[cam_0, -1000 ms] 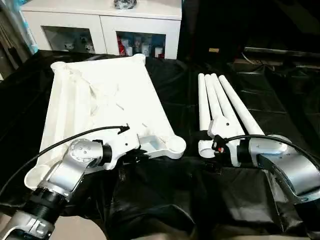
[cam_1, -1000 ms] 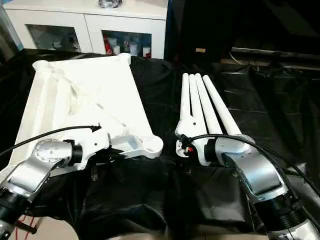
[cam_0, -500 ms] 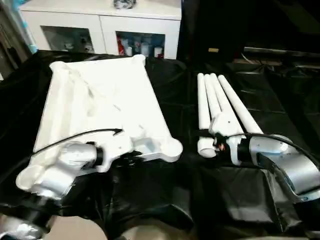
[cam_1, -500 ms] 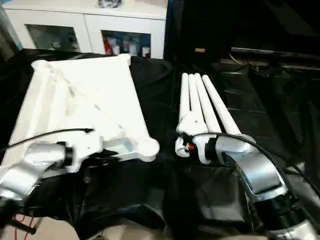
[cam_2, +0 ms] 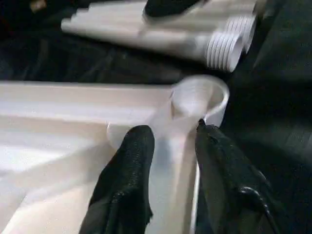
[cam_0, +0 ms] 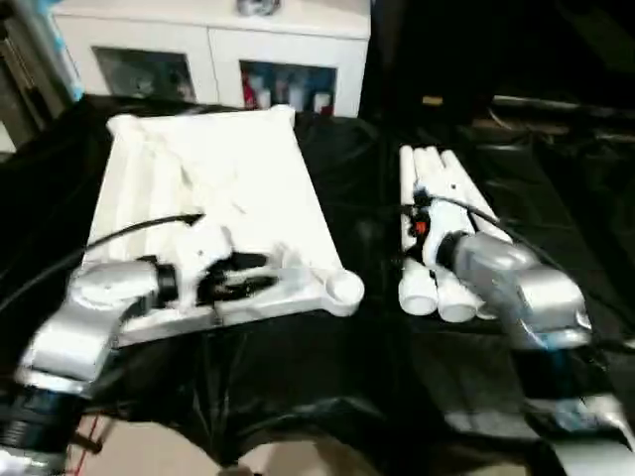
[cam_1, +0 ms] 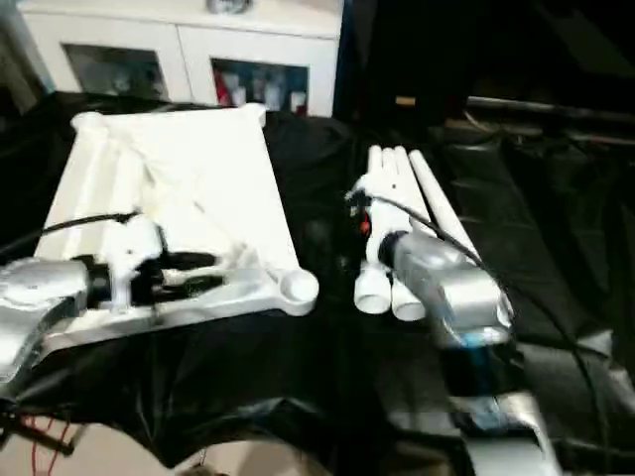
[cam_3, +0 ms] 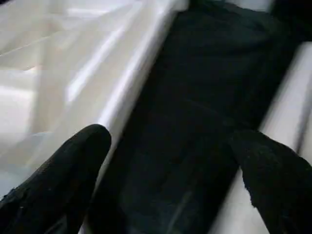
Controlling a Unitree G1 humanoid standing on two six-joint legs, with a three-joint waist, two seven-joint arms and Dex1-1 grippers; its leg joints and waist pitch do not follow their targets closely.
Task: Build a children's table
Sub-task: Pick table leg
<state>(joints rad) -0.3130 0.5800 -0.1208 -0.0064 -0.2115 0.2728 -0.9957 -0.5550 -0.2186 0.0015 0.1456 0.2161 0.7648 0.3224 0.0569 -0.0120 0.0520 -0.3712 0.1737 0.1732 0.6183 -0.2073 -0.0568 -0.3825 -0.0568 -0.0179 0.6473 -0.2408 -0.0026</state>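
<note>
our left gripper (cam_2: 168, 141) straddles the tabletop (cam_0: 208, 188) rim, fingers parted; right gripper (cam_3: 170, 161) wide open. legs (cam_0: 437, 228) run near-to-far.

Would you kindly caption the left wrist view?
Left gripper straddling the tabletop rim near its corner socket, legs beyond.

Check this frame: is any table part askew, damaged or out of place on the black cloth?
Nothing stands out. The tabletop lies ribbed side up on the black cloth, no cracks visible. The four legs lie bundled side by side beside it. The left gripper sits at the tabletop's near corner socket.
</note>
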